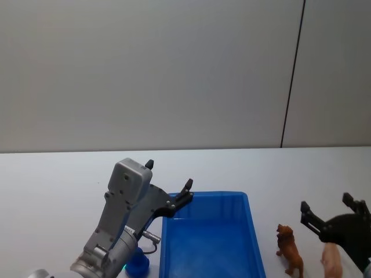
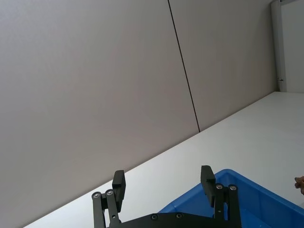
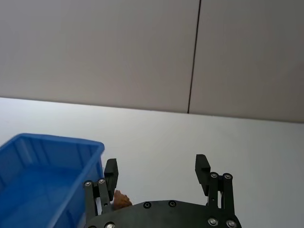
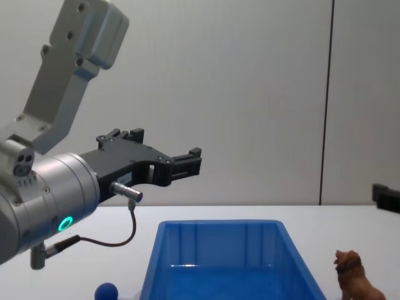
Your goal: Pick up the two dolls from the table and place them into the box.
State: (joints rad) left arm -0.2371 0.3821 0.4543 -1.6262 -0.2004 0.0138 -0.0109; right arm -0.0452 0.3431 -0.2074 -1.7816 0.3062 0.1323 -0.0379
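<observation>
on the white desk (image 1: pixel 58 185), the blue box (image 1: pixel 215 194) sits near the front edge, its open top facing up and its long walls running away from the robot; both dolls stand on the desk outside it, to its right; the reddish-brown lion (image 1: pixel 290 250) is upright just beside the box's right wall, apart from it, with a narrow strip of bare desk between them; the pale pink pig (image 1: pixel 332 260) is near the lion's right side, partly hidden under the right arm; the right claw (image 1: pixel 326 202) hangs above the pig and lion, its fingers spread wide with nothing between them; the left claw (image 1: pixel 168 174) is raised well above the desk by the box's far-left corner, fingers likewise parted and holding nothing; in the chest view it sits high over the box's rim, with free air beneath it; a small blue ball (image 1: pixel 138 265) rests just beside the box's left wall, below the left arm; beyond the box's far rim the desk runs broad and bare to the grey wall.
</observation>
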